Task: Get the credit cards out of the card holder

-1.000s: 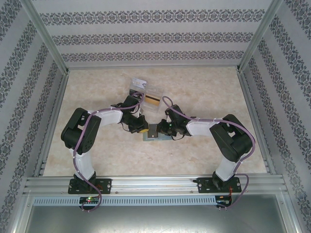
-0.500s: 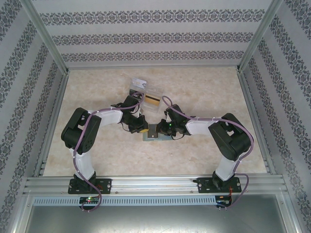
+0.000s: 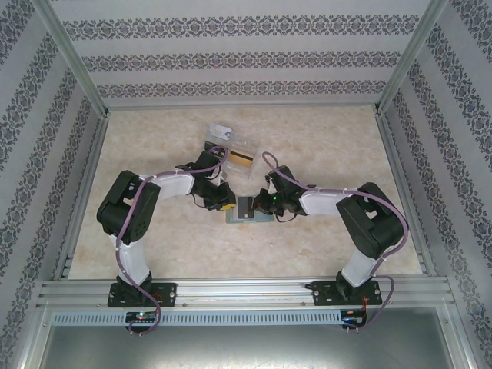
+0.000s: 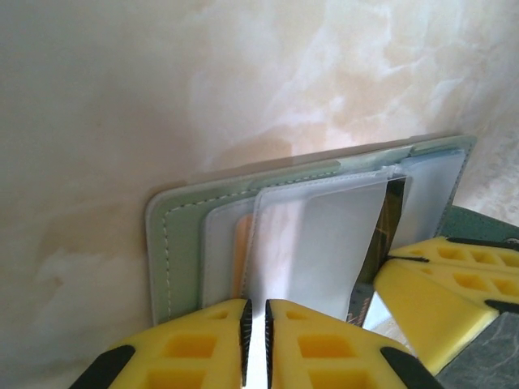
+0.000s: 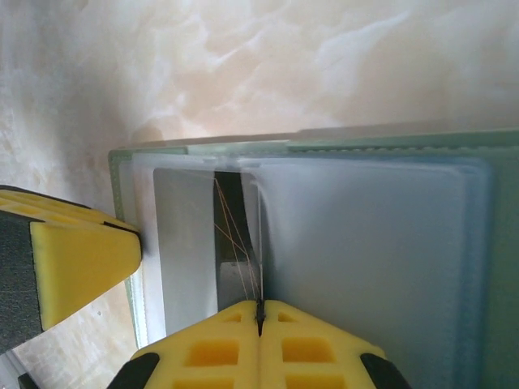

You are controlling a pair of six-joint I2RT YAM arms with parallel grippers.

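Note:
The pale grey-green card holder (image 3: 257, 219) lies open on the table between both grippers, its clear sleeves (image 4: 312, 243) facing up. My right gripper (image 5: 259, 312) is shut on the edge of a dark credit card (image 5: 229, 219) with thin orange lines, which sticks partly out of a sleeve (image 3: 246, 206). My left gripper (image 4: 256, 324) is closed to a narrow slit on a clear sleeve at the holder's (image 4: 174, 243) left side. An orange card (image 4: 241, 259) sits tucked in a sleeve beside it. The dark card (image 4: 375, 259) runs toward the right gripper's fingers (image 4: 438, 275).
A clear plastic box (image 3: 231, 150) stands just behind the grippers, with an orange card (image 3: 241, 159) and a white card (image 3: 219, 131) in it. Aluminium frame rails (image 3: 246, 288) border the marble-patterned table. The left finger (image 5: 73, 259) is at the holder's left edge.
My right jaws have closed on the dark card and the right arm has shifted slightly right, so more of the card shows. The left arm has stayed in place.

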